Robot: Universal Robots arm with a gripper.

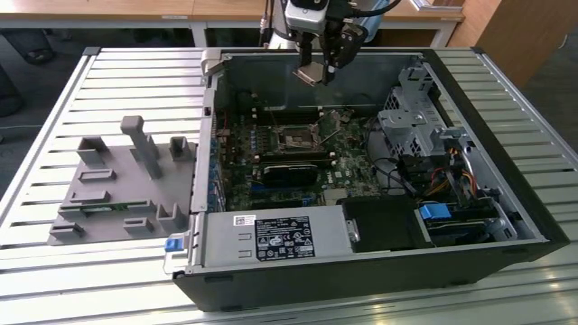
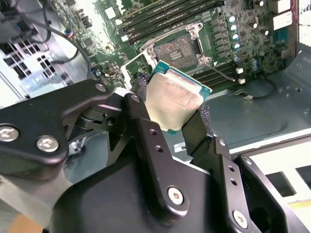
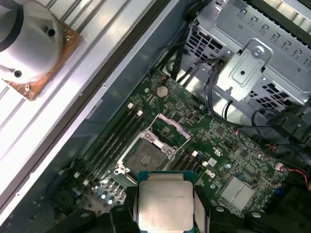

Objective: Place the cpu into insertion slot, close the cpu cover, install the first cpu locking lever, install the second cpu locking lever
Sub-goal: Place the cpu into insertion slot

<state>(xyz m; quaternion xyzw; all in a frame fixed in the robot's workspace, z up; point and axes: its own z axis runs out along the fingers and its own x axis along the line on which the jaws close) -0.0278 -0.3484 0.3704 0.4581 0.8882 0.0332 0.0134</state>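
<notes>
Gripper [image 1: 318, 73] clamped on the cpu [image 3: 165, 206] — flat, square, dull silver top — hovering well above the dark, metal-rimmed insertion slot [image 3: 145, 156], cpu cover [image 3: 167, 128] raised.

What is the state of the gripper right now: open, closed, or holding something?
Gripper: holding the cpu by its edges; the cpu is not yet in the insertion slot.

You have one claw [image 1: 318, 73] with two fingers [image 2: 146, 138] and one cpu [image 3: 165, 204] between them. Under the claw, count one insertion slot [image 3: 146, 158], one cpu cover [image 3: 167, 130] and one computer case [image 1: 298, 288], with one grey rack [image 1: 108, 196] off to its side.
</notes>
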